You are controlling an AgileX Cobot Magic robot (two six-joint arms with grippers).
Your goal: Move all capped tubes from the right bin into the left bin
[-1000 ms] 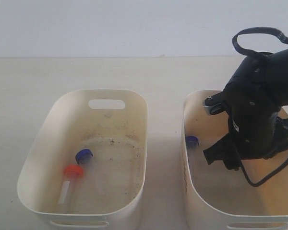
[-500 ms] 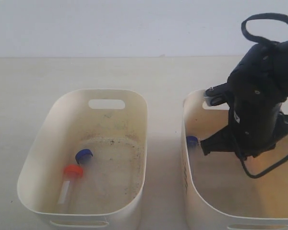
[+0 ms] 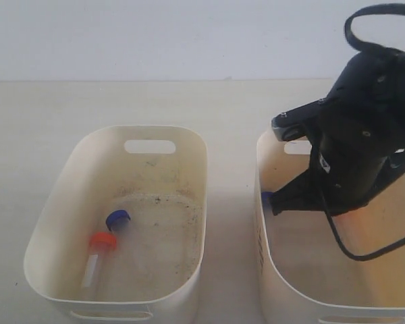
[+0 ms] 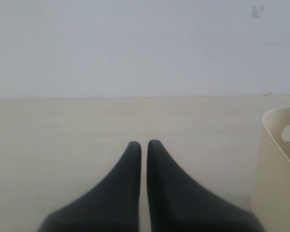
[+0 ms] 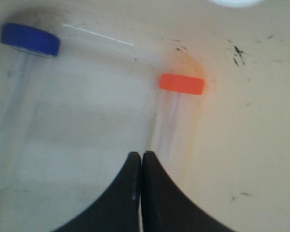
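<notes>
Exterior view: since a second ago the right arm (image 3: pixel 364 135) has risen and swung toward the middle. Its right claw (image 3: pixel 278 204) now reaches low toward the inner wall of the right bin (image 3: pixel 273 270), where before it hung lower and farther right over the floor. The claw was spread then and is now pressed shut. Nothing in the left bin (image 3: pixel 67 175) has moved.

The left bin holds two tubes. The orange-capped tube (image 3: pixel 96 253) lies flat, its cap toward the far handle slot and its clear body running toward the near wall. Of the blue-capped tube (image 3: pixel 118 219) just beyond it, the cap shows plainly but the clear body is too faint to tell its direction. In the right bin a second blue cap (image 3: pixel 265 197) peeks out against the inner wall, touching or just beside the claw tip. The arm hides part of that floor.

Left wrist view: the left claw (image 4: pixel 144 143) is closed, its tips almost touching with nothing between them, above the bare table (image 4: pixel 63 125). A corner of a cream bin (image 4: pixel 275 164) stands beside it.

Right wrist view: the right claw (image 5: pixel 137 155) is shut and empty over the yellowish, speckled bin floor (image 5: pixel 261 121). A second orange-capped tube (image 5: pixel 179 104) lies just beside the tips, not between them, its cap away from the claw and its long body running back toward it. The second blue-capped tube (image 5: pixel 29 48) lies well apart and roughly parallel, its cap also at the far end.
</notes>
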